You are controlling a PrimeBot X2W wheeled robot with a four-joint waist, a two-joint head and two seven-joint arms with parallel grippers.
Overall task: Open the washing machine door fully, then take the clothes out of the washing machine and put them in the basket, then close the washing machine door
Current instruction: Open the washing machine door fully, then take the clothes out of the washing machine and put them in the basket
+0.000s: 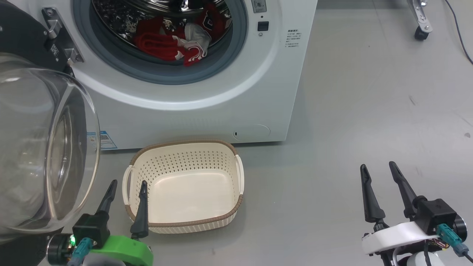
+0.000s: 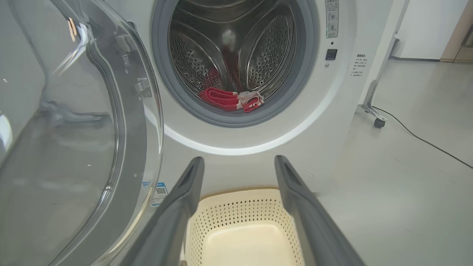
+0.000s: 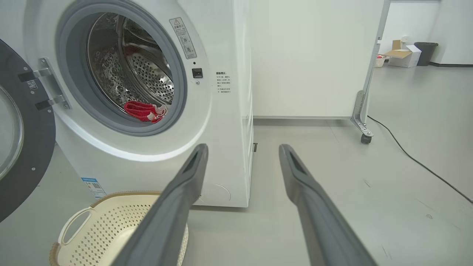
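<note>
Grey floor (image 1: 369,111), white front-loading washing machine (image 1: 221,111), its black-rimmed round glass door (image 1: 37,147) swung wide. Red-and-white clothes (image 1: 166,44) lie inside the drum, above the empty cream perforated basket (image 1: 184,162). Left hand (image 1: 128,184) and right hand (image 1: 378,166) hover with fingers apart, holding nothing. Next, probably, one reaches in for the clothes.

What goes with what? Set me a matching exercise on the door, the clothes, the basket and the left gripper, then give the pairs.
1. washing machine door
2. clothes
3. basket
4. left gripper

a. inside the washing machine
b. swung open
c. on the floor
d. jaws apart, holding nothing

Pairs: 1-b, 2-a, 3-c, 4-d.
</note>
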